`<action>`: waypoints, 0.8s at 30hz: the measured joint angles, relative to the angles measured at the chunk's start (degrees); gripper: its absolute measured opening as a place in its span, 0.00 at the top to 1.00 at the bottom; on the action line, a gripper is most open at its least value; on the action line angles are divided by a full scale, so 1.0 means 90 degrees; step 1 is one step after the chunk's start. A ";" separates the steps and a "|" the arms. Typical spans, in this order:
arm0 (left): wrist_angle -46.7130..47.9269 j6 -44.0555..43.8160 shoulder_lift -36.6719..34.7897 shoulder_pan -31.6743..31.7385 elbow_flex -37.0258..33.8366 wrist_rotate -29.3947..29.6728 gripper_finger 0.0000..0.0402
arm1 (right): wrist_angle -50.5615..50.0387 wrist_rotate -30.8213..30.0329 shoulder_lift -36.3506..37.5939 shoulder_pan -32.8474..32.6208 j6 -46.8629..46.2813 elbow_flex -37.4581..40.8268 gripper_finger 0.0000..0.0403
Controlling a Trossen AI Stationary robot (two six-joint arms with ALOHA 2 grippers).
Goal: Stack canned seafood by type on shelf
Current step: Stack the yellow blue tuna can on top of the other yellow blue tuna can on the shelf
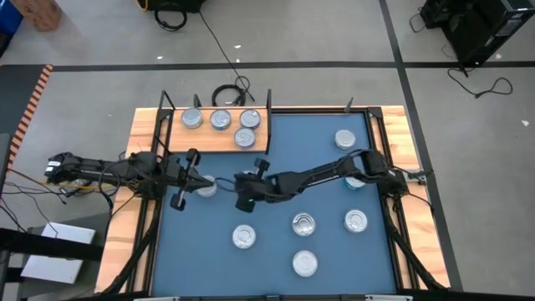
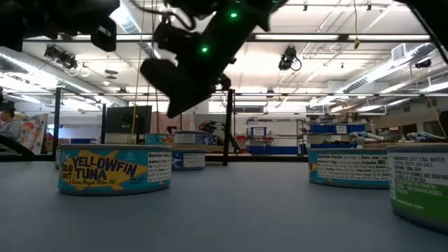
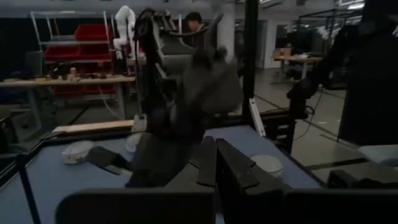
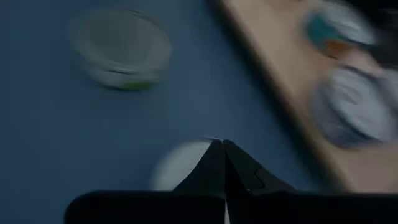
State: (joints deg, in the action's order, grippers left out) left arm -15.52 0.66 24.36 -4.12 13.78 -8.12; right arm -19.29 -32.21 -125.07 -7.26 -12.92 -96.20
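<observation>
Four tins of canned seafood lie singly on the wooden shelf at the table's far left edge (none stacked yet). About seven more sit scattered across the blue mat. Left gripper and right gripper hover mid-mat, fingers closed, holding nothing.

We see two dark, jointed arms; the right gripper carries small green lights, and black cables trail at the frame's left edge.
</observation>
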 joint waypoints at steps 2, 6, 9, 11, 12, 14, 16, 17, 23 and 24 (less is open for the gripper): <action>0.0028 -0.0030 0.0090 0.0000 0.0000 0.0067 0.99 | 0.0760 0.0407 0.0355 0.0055 0.0244 0.0634 1.00; 0.0023 -0.0059 0.0291 -0.0002 0.0000 0.0219 0.99 | 0.1703 0.0573 0.1077 0.0156 0.0560 0.1795 1.00; 0.0026 -0.0038 0.0460 0.0000 0.0000 0.0485 0.99 | 0.1854 0.0683 0.1630 0.0204 0.0601 0.2483 1.00; 0.0014 -0.0016 0.0570 0.0000 0.0000 0.0650 0.99 | 0.1859 0.0828 0.2020 0.0220 0.0582 0.2886 1.00; 0.0021 -0.0020 0.0626 0.0000 0.0000 0.0713 0.99 | 0.1871 0.0906 0.2202 0.0233 0.0579 0.3085 1.00; 0.0032 -0.0022 0.0739 0.0000 0.0000 0.0796 0.99 | 0.1878 0.1072 0.2554 0.0251 0.0577 0.3463 1.00; 0.0020 -0.0021 0.0868 0.0000 0.0000 0.0841 0.99 | 0.1890 0.1203 0.2862 0.0254 0.0555 0.3780 1.00; 0.0001 -0.0023 0.0925 0.0000 0.0000 0.0876 0.99 | 0.1894 0.1255 0.3012 0.0249 0.0539 0.3941 1.00; -0.0112 -0.0098 0.1263 0.0000 -0.0001 0.0915 0.99 | 0.1860 0.1285 0.3682 0.0248 0.0384 0.4618 1.00; -0.0141 -0.0098 0.1322 0.0000 -0.0002 0.0915 0.99 | 0.1834 0.1285 0.3767 0.0251 0.0377 0.4676 1.00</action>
State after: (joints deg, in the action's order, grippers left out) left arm -16.78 -0.23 36.25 -4.12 13.76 0.12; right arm -2.79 -20.65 -91.17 -4.99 -9.52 -54.12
